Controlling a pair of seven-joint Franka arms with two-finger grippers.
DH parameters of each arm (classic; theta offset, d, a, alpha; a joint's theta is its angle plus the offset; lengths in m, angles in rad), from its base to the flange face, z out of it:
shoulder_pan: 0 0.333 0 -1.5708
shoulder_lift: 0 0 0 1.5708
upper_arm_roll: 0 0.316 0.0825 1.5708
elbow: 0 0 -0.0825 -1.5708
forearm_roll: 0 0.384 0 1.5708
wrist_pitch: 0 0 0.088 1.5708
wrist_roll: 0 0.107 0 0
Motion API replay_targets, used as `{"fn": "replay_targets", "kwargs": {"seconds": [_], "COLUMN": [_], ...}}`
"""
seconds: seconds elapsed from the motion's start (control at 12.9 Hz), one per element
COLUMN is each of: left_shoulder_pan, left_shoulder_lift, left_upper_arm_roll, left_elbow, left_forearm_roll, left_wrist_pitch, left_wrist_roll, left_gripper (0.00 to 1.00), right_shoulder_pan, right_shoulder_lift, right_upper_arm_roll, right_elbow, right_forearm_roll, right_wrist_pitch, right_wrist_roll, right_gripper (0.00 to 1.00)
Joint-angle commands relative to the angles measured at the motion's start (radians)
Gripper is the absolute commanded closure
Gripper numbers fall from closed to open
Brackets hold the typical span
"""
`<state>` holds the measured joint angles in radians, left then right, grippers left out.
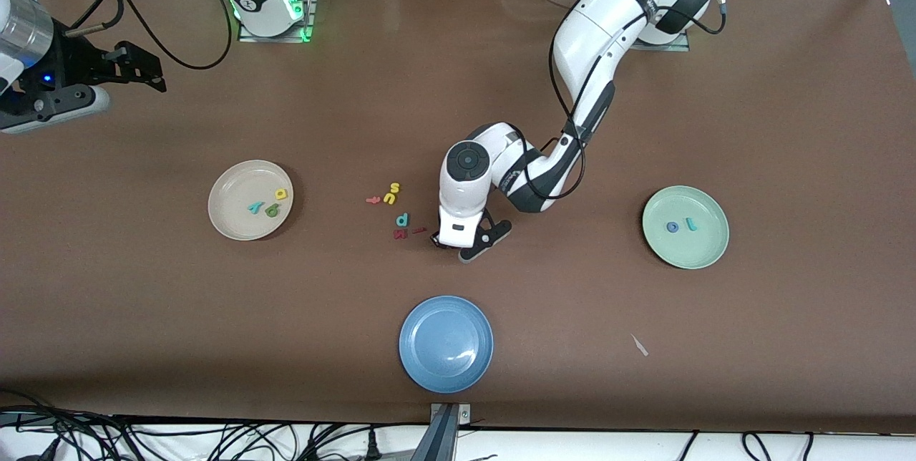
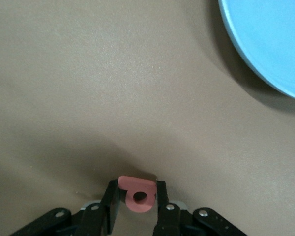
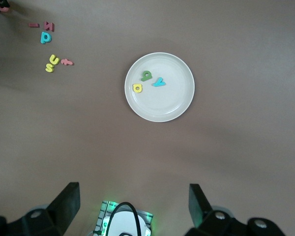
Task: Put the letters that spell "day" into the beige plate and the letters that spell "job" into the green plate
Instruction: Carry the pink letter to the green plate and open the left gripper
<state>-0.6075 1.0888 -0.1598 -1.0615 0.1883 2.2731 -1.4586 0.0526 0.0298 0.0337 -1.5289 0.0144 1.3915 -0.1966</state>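
My left gripper [image 1: 449, 249] is low over the middle of the table, beside the loose letters. In the left wrist view this gripper [image 2: 136, 189] is shut on the salmon-red "b" [image 2: 132, 186], one finger on each side. The left hand hides the "b" in the front view. The beige plate [image 1: 229, 221] holds the yellow letter [image 1: 281, 194], the green letter [image 1: 272, 210] and the teal "y" [image 1: 254, 207]. The green plate [image 1: 705, 250] holds the blue "o" [image 1: 673, 227] and the teal "j" [image 1: 690, 223]. My right gripper [image 1: 136, 67] waits open, high over the right arm's end of the table.
Loose letters lie beside the left hand: a yellow "s" [image 1: 391, 192], a pink "t" [image 1: 373, 199], a teal "d" [image 1: 403, 219] and dark red pieces [image 1: 400, 233]. A blue plate [image 1: 446, 343] sits nearer the front camera. A small pale scrap [image 1: 639, 345] lies toward the left arm's end.
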Motion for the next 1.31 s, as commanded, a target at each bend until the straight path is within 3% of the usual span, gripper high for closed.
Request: {"fn": "replay_targets", "kwargs": {"seconds": [0.0, 0.23, 0.46, 0.85, 1.0, 1.24], "left_shoulder_pan": [-0.008, 0.005, 0.057, 0.222, 0.319, 0.47], "left_shoulder_lift": [0.017, 0.002, -0.116, -0.309, -0.403, -0.547], "left_upper_arm_roll": [0.011, 0.006, 0.002, 0.003, 0.003, 0.006], "left_elbow": [0.02, 0.02, 0.012, -0.017, -0.121, -0.361], "left_forearm_roll": [-0.03, -0.033, -0.094, -0.268, -0.27, -0.251], "left_wrist_pitch": [0.0, -0.009, -0.076, -0.542, -0.618, -0.624], "left_wrist_roll": [0.03, 0.032, 0.047, 0.355, 0.482, 0.749], "left_gripper": [0.89, 0.92, 0.92, 0.92, 0.92, 0.91], "right_shoulder_pan": [-0.023, -0.033, -0.034, -0.031, -0.036, -0.054], "right_shoulder_lift": [0.004, 0.012, 0.012, 0.015, 0.025, 0.03], "right_upper_arm_roll": [0.003, 0.002, 0.0, 0.002, 0.0, -0.009], "right_elbow": [0.038, 0.038, 0.039, 0.038, 0.038, 0.039], "right_forearm_roll": [-0.001, -0.001, -0.03, -0.043, -0.04, -0.039], "right_wrist_pitch": [0.003, 0.052, 0.052, 0.054, 0.055, 0.057], "right_wrist_roll": [0.022, 0.045, 0.045, 0.046, 0.045, 0.046], "right_gripper": [0.02, 0.02, 0.02, 0.01, 0.0, 0.0]}}
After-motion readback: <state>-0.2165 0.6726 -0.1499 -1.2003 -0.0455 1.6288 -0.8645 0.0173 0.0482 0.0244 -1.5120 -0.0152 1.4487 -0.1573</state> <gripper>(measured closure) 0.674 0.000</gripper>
